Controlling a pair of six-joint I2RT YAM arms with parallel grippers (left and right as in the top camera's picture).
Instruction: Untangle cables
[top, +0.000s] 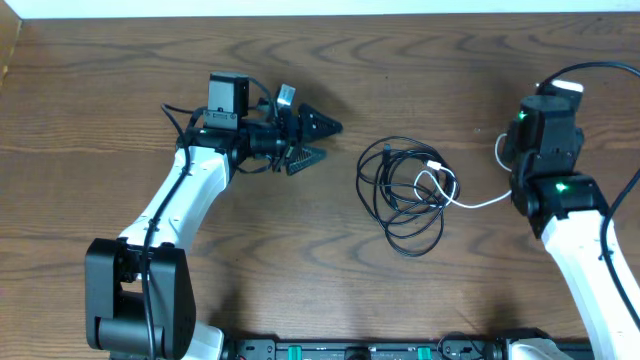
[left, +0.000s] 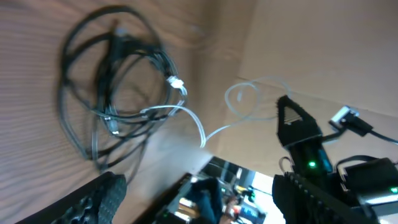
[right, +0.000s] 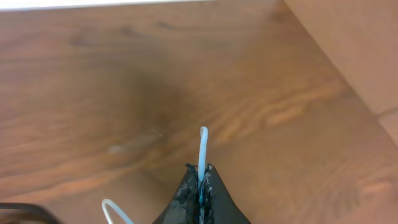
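Observation:
The black cables (top: 400, 195) lie in a loose tangle of loops on the wooden table, also seen in the left wrist view (left: 112, 81). A white cable (top: 478, 203) runs from the tangle to the right, and its plug (left: 176, 83) rests among the black loops. My right gripper (right: 200, 171) is shut on the white cable (right: 202, 149), whose end sticks out past the fingertips. My left gripper (top: 330, 140) hangs open to the left of the tangle, apart from it, with nothing between its fingers (left: 109, 193).
The right arm (top: 548, 130) stands at the right side of the table, with its own thick black wire (top: 600, 68) arching above it. A lighter board (right: 348, 50) borders the table on the right. The table's far edge (top: 320, 14) runs along the back.

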